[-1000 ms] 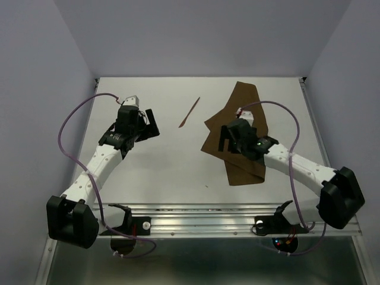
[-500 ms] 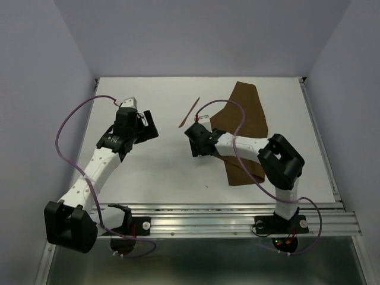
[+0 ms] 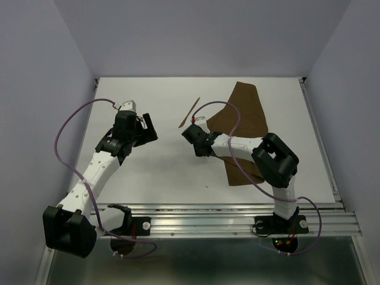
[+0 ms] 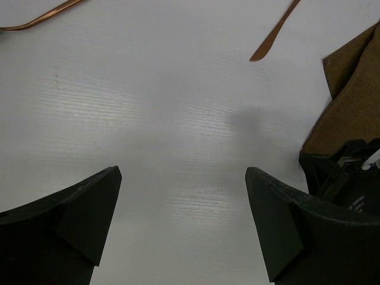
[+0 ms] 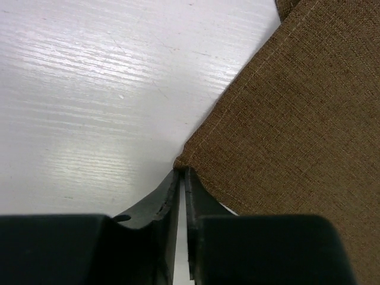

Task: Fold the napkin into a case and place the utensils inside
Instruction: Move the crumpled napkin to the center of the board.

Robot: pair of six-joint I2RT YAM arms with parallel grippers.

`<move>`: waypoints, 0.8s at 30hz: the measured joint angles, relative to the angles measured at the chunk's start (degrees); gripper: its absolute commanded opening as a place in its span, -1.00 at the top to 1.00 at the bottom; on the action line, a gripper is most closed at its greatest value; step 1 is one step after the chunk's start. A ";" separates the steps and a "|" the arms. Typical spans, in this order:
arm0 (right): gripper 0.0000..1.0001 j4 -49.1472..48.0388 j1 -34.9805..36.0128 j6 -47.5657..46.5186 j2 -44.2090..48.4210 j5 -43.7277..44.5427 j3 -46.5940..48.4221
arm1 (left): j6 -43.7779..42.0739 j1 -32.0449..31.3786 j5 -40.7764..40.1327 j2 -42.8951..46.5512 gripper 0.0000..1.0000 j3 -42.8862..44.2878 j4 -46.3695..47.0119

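White table [image 3: 166,172], brown napkin [image 3: 246,110] (partly folded) at right, thin utensil [image 3: 190,111] beside it

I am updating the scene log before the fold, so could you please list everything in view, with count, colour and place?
napkin: one, dark brown, lying partly folded on the right half of the table.
utensils: two, reddish-brown; one on the table just left of the napkin, the other shows only at the top left of the left wrist view.
table: one, white.
walls: pale lilac-grey, on three sides.
rail: one, metal, along the near edge.
cables: two, purple, one looping off each arm.
left gripper: one, black, open over bare table.
right gripper: one, black, closed on the napkin's left corner.
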State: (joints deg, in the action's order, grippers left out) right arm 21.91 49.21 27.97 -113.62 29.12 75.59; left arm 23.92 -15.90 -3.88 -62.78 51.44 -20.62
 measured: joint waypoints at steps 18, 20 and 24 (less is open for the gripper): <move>0.99 -1.97 -5.09 -1.09 15.15 -0.52 -5.31 | 0.42 0.00 1.46 0.15 -0.97 -3.10 1.14; 0.99 -2.82 -7.06 -0.70 17.86 -0.85 -6.67 | 0.59 0.00 1.92 -0.15 -0.97 -3.10 1.42; 0.99 -3.39 -12.22 0.37 21.99 -1.44 -9.60 | 0.61 0.00 2.64 -1.62 -0.97 -3.10 2.23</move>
State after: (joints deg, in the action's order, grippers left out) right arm 18.52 36.99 28.34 -91.64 27.68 66.00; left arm 24.53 -15.90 -1.23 -64.40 48.34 -18.39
